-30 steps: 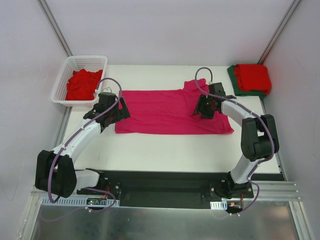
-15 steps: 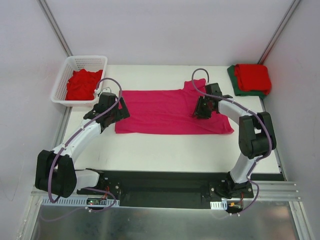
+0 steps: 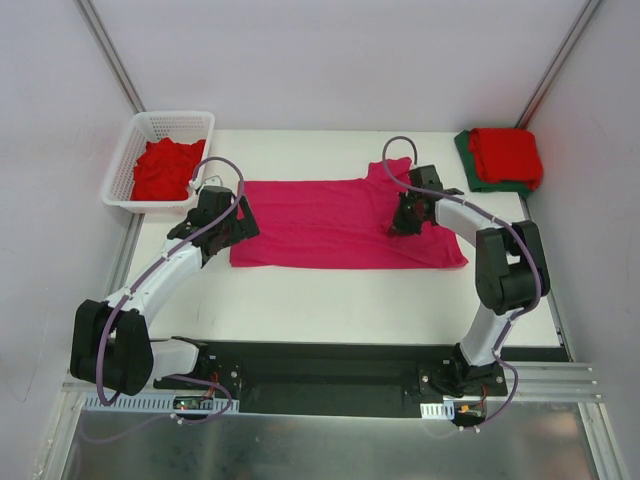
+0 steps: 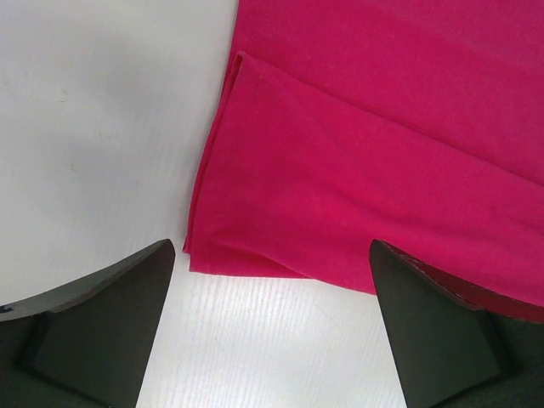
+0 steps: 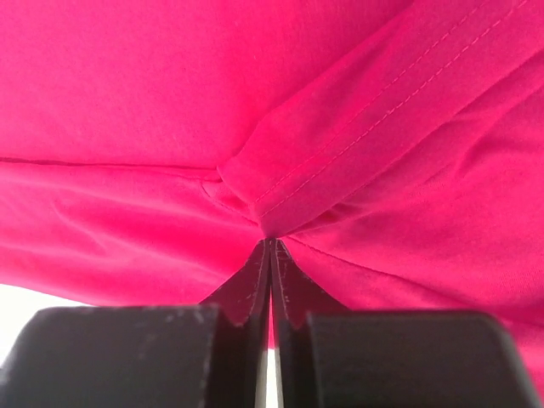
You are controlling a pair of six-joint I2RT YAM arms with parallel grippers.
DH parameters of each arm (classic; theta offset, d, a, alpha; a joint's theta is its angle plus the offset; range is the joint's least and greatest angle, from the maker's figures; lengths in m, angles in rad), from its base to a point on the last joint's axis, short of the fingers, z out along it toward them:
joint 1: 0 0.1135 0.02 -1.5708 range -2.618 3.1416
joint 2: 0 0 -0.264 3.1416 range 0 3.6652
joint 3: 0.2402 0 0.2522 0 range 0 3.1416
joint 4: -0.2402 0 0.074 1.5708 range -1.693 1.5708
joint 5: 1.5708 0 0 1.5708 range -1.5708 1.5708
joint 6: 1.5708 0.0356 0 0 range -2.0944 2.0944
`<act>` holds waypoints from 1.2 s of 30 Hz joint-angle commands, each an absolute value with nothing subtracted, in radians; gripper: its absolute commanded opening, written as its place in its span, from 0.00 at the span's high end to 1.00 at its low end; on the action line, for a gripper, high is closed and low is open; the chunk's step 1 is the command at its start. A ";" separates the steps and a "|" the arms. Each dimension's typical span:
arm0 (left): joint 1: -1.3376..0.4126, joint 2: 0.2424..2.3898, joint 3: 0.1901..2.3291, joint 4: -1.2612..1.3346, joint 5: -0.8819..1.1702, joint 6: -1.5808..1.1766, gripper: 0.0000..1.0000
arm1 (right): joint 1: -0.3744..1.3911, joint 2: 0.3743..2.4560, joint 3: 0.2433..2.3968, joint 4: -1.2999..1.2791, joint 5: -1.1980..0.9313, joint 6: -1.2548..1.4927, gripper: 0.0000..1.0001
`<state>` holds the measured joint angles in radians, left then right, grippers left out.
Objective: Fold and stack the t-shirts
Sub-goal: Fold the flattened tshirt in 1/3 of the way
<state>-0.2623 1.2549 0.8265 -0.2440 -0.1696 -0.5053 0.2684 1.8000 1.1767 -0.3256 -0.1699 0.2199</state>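
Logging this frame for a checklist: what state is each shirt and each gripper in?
magenta t-shirt: partly folded on the table
loose red t-shirts: crumpled in basket
folded red t-shirt: folded, atop the green one
dark green t-shirt: folded, underneath
left gripper: open, above magenta corner
right gripper: shut, pinching magenta cloth

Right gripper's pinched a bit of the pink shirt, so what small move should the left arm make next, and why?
Probably lower the left gripper and close it on the pink shirt's left edge. Its fingers are open with the shirt's corner between them, while the right gripper is shut on a fold of cloth. Folding likely needs both ends held.
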 commanded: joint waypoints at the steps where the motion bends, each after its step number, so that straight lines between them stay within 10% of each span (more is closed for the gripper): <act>1: -0.267 1.256 0.821 -0.227 -0.196 -0.488 0.01 | 0.273 1.807 1.242 -0.321 -0.164 0.210 0.99; 36: -0.267 1.313 0.838 -0.229 -0.195 -0.477 0.01 | 0.273 2.069 1.629 -0.359 -0.178 0.184 0.99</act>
<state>-0.2623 1.3087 0.8257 -0.2432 -0.1699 -0.4957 0.2684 2.0480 1.5673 -0.3565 -0.1699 0.2001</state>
